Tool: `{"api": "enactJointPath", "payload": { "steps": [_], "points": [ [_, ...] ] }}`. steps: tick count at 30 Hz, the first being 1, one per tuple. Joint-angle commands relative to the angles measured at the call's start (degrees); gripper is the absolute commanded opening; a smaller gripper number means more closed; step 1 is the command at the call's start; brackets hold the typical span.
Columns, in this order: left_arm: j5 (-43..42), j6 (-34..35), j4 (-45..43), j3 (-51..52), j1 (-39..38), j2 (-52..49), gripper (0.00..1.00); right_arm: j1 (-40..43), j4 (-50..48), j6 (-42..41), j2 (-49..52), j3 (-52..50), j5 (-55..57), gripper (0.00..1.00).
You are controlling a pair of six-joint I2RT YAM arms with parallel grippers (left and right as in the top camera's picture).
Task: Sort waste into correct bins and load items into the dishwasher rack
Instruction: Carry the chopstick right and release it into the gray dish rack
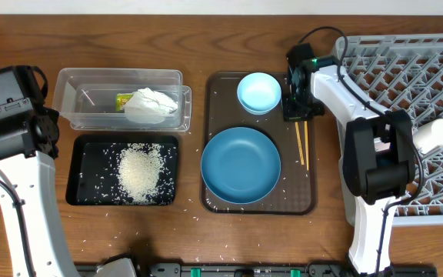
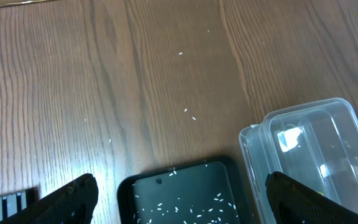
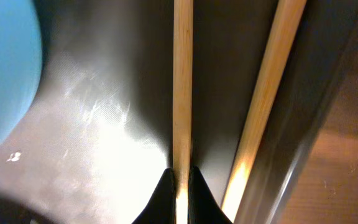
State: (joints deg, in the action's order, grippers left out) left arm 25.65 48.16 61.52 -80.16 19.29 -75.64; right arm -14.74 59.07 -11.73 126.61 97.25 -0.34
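Right gripper (image 3: 180, 186) is clamping one chopstick (image 3: 183, 74) at its tips, low on the tray (image 3: 98, 118). Second stick (image 3: 267, 93) is lying just beside it, unheld. Best lifting level and slow, then crossing to the rack (image 1: 437, 92) nearby. Left gripper (image 2: 185, 199) is hanging spread, empty.

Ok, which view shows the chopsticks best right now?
Right wrist: the chopsticks fill the frame, with the right pincer gripping one. Overhead shows them small, upper ends under the pincer. Left wrist shows none.
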Motion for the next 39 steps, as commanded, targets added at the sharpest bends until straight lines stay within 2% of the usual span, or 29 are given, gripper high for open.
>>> {"api": "enactJointPath", "payload": {
  "steps": [1,7,14,19,22,28,39],
  "points": [
    [0.48,0.13,0.17,-0.20,0.20,-0.07,0.89,1.31,2.32,-0.90,-1.25,6.05,-1.22,0.01],
    [0.50,0.13,0.17,-0.20,0.20,-0.07,0.89,4.79,9.03,1.38,-3.56,17.20,-1.20,0.01],
    [0.50,0.13,0.17,-0.20,0.20,-0.07,0.89,12.98,14.80,6.25,-4.46,26.40,-1.22,0.01],
    [0.50,0.13,0.17,-0.20,0.20,-0.07,0.89,18.58,16.94,12.00,-4.46,26.69,-1.70,0.01],
    [0.50,0.13,0.17,-0.20,0.20,-0.07,0.89,20.83,17.84,17.57,-4.46,26.64,-5.79,0.01],
    [0.50,0.13,0.17,-0.20,0.20,-0.07,0.89,22.05,18.27,24.98,-4.46,25.83,-12.33,0.01],
    [0.50,0.13,0.17,-0.20,0.20,-0.07,0.89,21.94,12.07,22.93,-4.46,20.44,-13.11,0.01]
  ]
}}
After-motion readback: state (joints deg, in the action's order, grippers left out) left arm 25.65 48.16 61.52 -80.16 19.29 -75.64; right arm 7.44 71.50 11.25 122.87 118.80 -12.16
